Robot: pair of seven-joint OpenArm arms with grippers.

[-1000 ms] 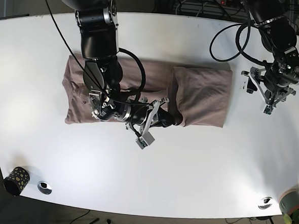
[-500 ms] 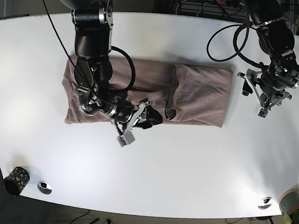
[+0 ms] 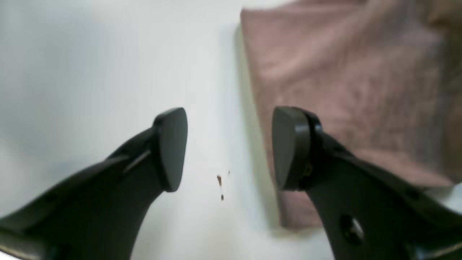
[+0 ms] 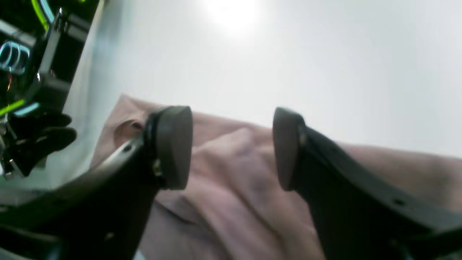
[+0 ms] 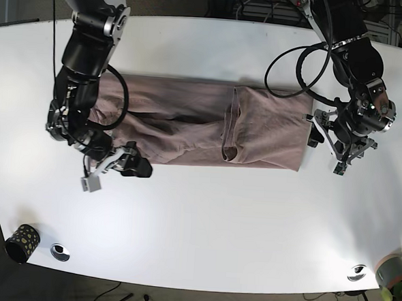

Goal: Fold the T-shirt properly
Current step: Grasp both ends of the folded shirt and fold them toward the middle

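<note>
The dusty-pink T-shirt [image 5: 189, 119] lies flat across the middle of the white table [image 5: 203, 219], with its right part folded over onto itself [image 5: 270, 127]. My right gripper [image 5: 133, 168] is open and empty at the shirt's front-left edge. In the right wrist view the right gripper [image 4: 231, 144] hovers over wrinkled pink cloth [image 4: 234, 187]. My left gripper [image 5: 316, 133] is open and empty at the shirt's right edge. In the left wrist view the left gripper [image 3: 231, 148] straddles that edge: one finger is over the cloth [image 3: 343, 90], the other over bare table.
A dotted dark cup [image 5: 21, 242] and a metal disc [image 5: 60, 252] sit at the front left corner. Another disc [image 5: 356, 272] and a plant pot [image 5: 393, 273] are at the front right. Cables and equipment lie beyond the far edge.
My right gripper slid left along the shirt's front edge, from the middle fold to the front-left, and the left half now lies flatter. My left gripper moved in toward the shirt's right edge.
</note>
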